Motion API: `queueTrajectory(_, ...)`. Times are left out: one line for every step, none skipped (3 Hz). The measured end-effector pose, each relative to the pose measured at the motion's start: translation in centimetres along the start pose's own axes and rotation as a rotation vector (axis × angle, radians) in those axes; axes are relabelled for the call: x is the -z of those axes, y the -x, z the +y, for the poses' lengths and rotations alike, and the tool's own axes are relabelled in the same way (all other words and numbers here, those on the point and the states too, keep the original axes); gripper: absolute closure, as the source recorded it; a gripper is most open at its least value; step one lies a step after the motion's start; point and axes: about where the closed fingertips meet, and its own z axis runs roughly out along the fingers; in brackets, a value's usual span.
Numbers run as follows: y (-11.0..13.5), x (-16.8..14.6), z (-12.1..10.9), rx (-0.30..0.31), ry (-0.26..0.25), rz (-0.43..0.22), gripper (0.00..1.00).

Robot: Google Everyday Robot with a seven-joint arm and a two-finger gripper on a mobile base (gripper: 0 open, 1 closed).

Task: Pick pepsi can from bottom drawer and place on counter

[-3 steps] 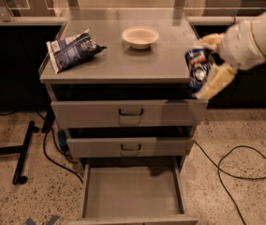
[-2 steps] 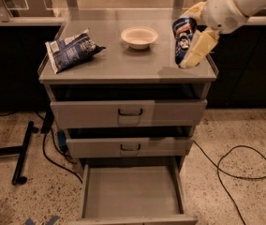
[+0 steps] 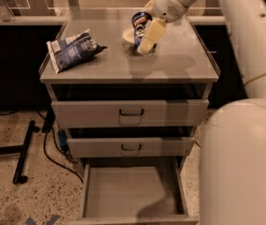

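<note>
My gripper [image 3: 144, 34] is over the middle of the counter [image 3: 180, 64], shut on the pepsi can [image 3: 139, 26], a dark blue can with red and white marks. A cream finger [image 3: 151, 36] covers the can's right side. The can is held above the counter surface, right in front of a white bowl. The bottom drawer [image 3: 128, 191] is pulled open below and its grey floor holds nothing.
A blue-and-white chip bag [image 3: 72, 49] lies on the counter's left part. A white bowl [image 3: 129, 34] sits behind the can. Two upper drawers [image 3: 130, 112] with black handles are shut. My arm's white body [image 3: 245, 149] fills the right side. Cables [image 3: 53, 153] lie on the floor at left.
The gripper has carried the can from the counter's right edge leftward and inward to the middle of the counter, by the bowl. The view has not shifted.
</note>
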Motion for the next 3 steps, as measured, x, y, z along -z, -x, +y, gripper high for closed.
queueTrajectory(1.0,-6.2,-2.1,-0.031,0.051,-0.090,1.00)
queueTrajectory(1.2,-10.2,-2.9,-0.037,0.088,-0.175,1.00)
queueTrajectory(0.8,-11.4,-2.3,-0.026,0.129,-0.222,0.82)
